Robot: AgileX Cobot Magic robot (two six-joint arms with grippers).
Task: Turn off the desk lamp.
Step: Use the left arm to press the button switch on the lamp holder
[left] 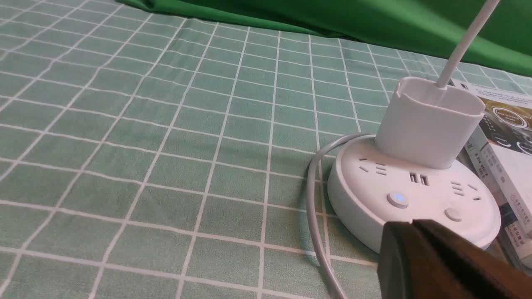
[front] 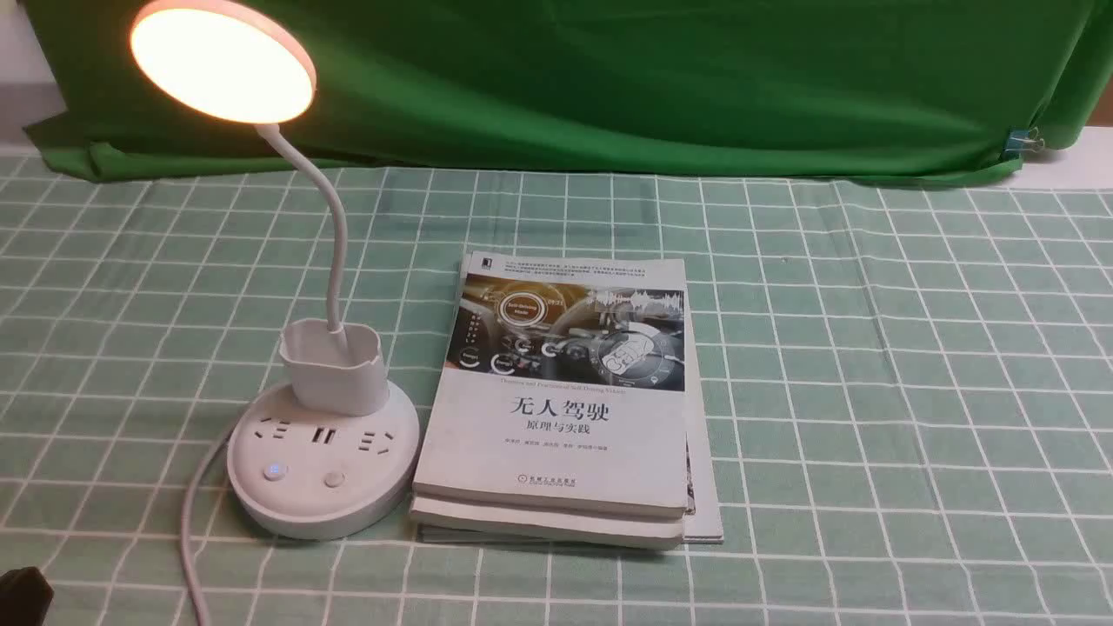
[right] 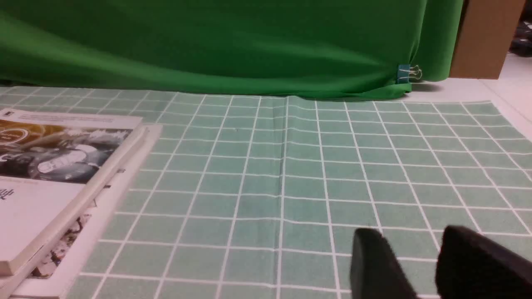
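Observation:
The white desk lamp (front: pixel 322 452) stands at the left of the table. Its round disc head (front: pixel 223 61) glows warm and lit, on a thin bent neck above a cup holder. The round base shows sockets, a blue-lit button (front: pixel 275 470) and a plain button (front: pixel 334 478). In the left wrist view the base (left: pixel 374 203) lies just ahead of my left gripper (left: pixel 412 223), whose jaws are pressed together and empty, close to the base's near rim. A dark corner of the left gripper (front: pixel 22 596) shows at the front left. My right gripper (right: pixel 409 236) is open and empty over bare cloth.
A stack of books (front: pixel 565 400) lies right beside the lamp base, also in the right wrist view (right: pixel 50 174). The lamp's white cord (front: pixel 193 522) runs off the front edge. A green backdrop (front: pixel 652 78) hangs at the back over the checked green tablecloth (front: pixel 869 391).

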